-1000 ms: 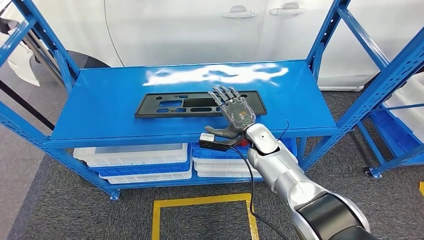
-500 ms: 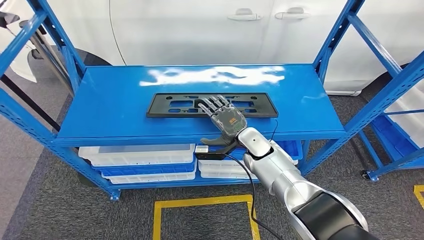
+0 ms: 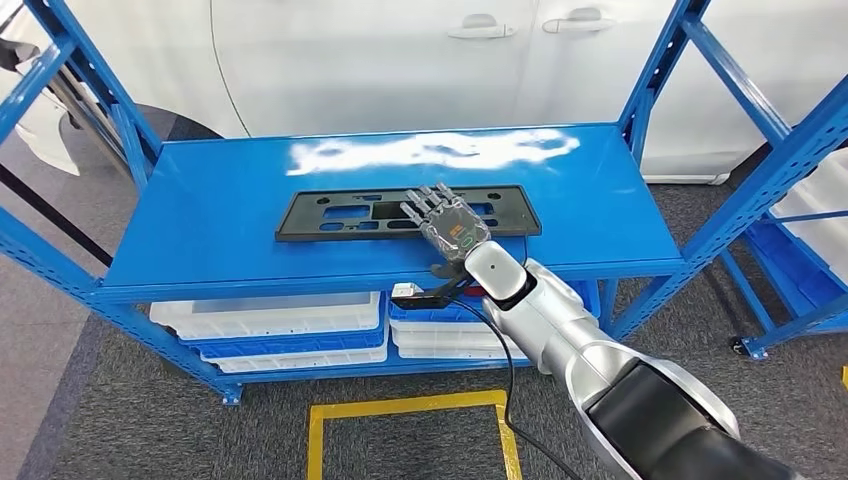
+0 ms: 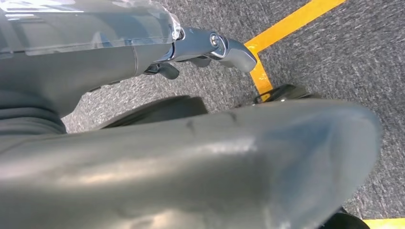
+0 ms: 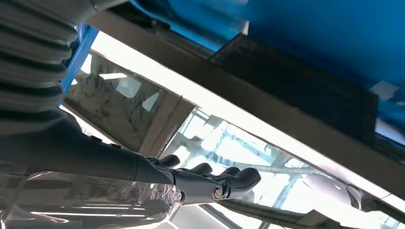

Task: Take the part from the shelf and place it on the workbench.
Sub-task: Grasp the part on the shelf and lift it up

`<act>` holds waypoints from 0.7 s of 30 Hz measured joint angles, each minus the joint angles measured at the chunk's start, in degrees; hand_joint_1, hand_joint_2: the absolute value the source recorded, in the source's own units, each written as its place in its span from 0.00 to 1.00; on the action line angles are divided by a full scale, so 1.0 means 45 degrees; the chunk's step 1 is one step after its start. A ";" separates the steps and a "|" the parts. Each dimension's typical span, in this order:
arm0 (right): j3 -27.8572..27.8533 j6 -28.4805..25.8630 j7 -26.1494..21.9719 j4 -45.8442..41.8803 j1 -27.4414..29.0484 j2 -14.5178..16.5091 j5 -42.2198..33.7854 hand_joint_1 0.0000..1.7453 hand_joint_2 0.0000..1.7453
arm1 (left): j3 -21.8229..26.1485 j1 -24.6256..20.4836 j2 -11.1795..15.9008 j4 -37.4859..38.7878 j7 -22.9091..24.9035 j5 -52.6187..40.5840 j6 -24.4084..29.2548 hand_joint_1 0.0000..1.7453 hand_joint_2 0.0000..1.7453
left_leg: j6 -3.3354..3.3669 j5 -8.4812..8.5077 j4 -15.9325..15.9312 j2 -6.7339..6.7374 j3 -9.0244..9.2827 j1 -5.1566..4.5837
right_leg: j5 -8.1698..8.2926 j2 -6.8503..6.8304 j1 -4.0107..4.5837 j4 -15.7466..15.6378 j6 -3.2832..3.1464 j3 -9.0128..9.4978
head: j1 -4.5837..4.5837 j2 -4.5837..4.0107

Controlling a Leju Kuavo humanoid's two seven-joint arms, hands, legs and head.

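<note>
The part [image 3: 512, 212] is a flat black rectangular frame with cut-outs, lying on the blue shelf top [image 3: 200, 220]. My right hand [image 3: 445, 222] reaches over the shelf's front edge. Its fingers are spread low over the part's near edge, right of the middle, and they grip nothing. In the right wrist view those fingers [image 5: 215, 183] stretch out straight close to the black part [image 5: 296, 90] and the blue shelf [image 5: 334, 28]. My left hand [image 4: 210, 45] hangs at my side over the grey carpet, its fingers extended and holding nothing.
White trays [image 3: 270, 320] are stacked on the lower shelf. Blue uprights [image 3: 660, 60] frame the shelf, and another blue rack [image 3: 790, 230] stands at the right. A white car [image 3: 420, 60] is behind. A yellow square [image 3: 400, 405] marks the floor.
My right hand has turned a little and moved lower over the part's near edge. The camera has shifted slightly; the part has not moved on the shelf.
</note>
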 joint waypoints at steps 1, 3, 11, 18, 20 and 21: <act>0.0057 -0.0012 -0.0011 0.0016 -0.0001 0.0006 -0.0118 0.00 1.00 | 0.0000 0.0015 0.0000 0.0000 -0.0001 0.0005 -0.0001 0.00 0.00 | -0.0042 -0.0196 0.0680 0.0001 -0.0355 0.0027 | -0.0010 0.0000 0.0004 0.0007 -0.0004 0.0004 | 0.0000 0.0000; 0.0092 -0.0095 -0.0071 0.0033 0.0012 0.0017 -0.0457 0.00 1.00 | 0.0000 0.0031 0.0000 0.0004 -0.0007 0.0008 -0.0001 0.00 0.00 | -0.0091 0.0159 0.0626 0.0005 -0.0412 0.0075 | -0.0043 0.0007 -0.0004 0.0042 0.0020 0.0013 | 0.0000 0.0000; -0.0095 -0.0295 -0.0366 -0.0034 -0.0370 0.0034 -0.0920 0.00 1.00 | 0.0000 0.0018 -0.0007 0.0019 -0.0012 0.0108 0.0024 0.00 0.00 | 0.0346 0.1537 -0.2615 -0.0017 0.1063 0.0055 | -0.0266 0.0023 0.0012 0.0306 0.0490 -0.0039 | 0.0001 0.0000; -0.0052 0.1665 0.0234 0.0465 -0.0900 0.0204 -0.0521 0.00 1.00 | 0.0004 0.0010 -0.0011 0.0019 -0.0179 0.0261 0.0166 0.00 0.00 | 0.0554 0.1580 -0.2676 -0.0032 0.1098 0.0070 | -0.1610 0.0016 -0.0065 0.3723 0.0684 -0.1652 | 0.0000 0.0000; -0.0030 0.2048 0.0719 0.0614 -0.1007 0.0235 -0.0504 0.00 1.00 | 0.0001 0.0008 -0.0016 0.0019 -0.0189 0.0200 0.0161 0.00 0.00 | 0.0527 0.1563 -0.2661 -0.0064 0.1121 0.0062 | -0.0709 0.0016 -0.0053 0.2192 0.0574 -0.0955 | 0.0000 0.0000; -0.0028 0.2105 0.0879 0.0672 -0.1114 0.0232 -0.0512 0.00 1.00 | 0.0000 0.0001 -0.0023 0.0019 -0.0189 0.0157 0.0151 0.00 0.00 | 0.0488 0.1548 -0.2642 -0.0071 0.1115 0.0029 | -0.0377 0.0015 -0.0019 0.1323 0.0508 -0.0555 | 0.0000 0.0000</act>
